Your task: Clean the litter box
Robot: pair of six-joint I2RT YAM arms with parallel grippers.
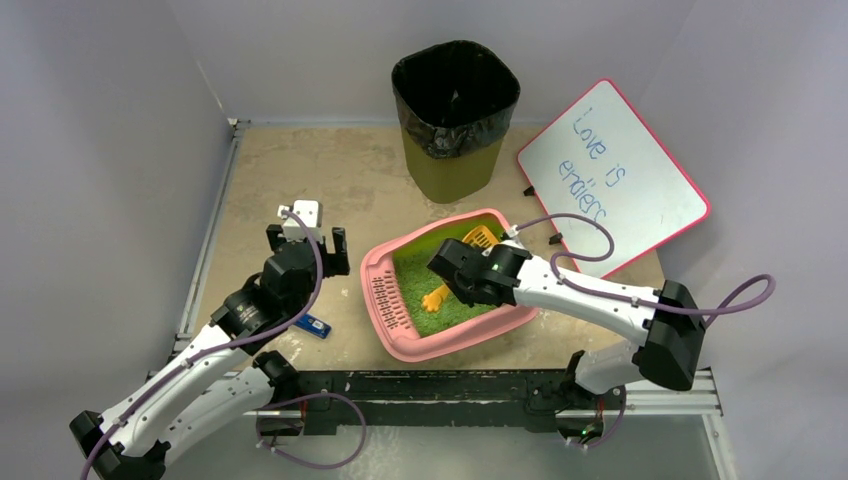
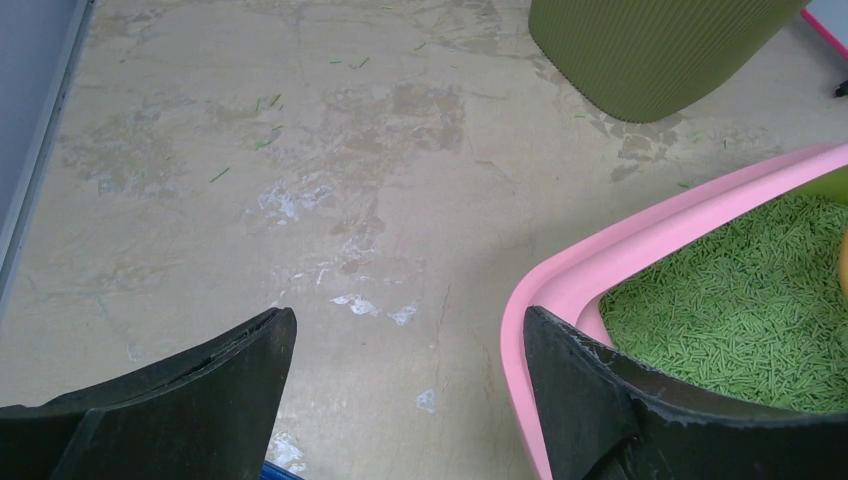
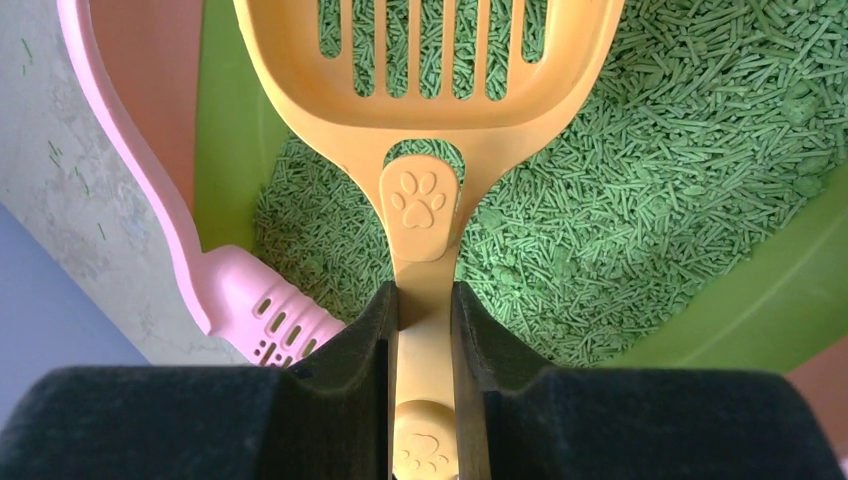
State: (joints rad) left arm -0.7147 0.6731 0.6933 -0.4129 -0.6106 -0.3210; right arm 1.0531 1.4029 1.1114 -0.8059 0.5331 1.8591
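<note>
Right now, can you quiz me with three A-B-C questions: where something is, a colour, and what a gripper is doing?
1. Where does the olive bin stand?
A. Beyond the litter box
B. Inside it
C. In front of it

2. What colour is the litter?
A. White
B. Green
C. Blue

3. The right gripper is:
A. open and empty
B. shut on the bin
C. shut on the orange litter scoop

Answers: 1 A, the top view shows it on the far side of the box; 2 B, green pellets fill the box; 3 C, it pinches the scoop's handle.
</note>
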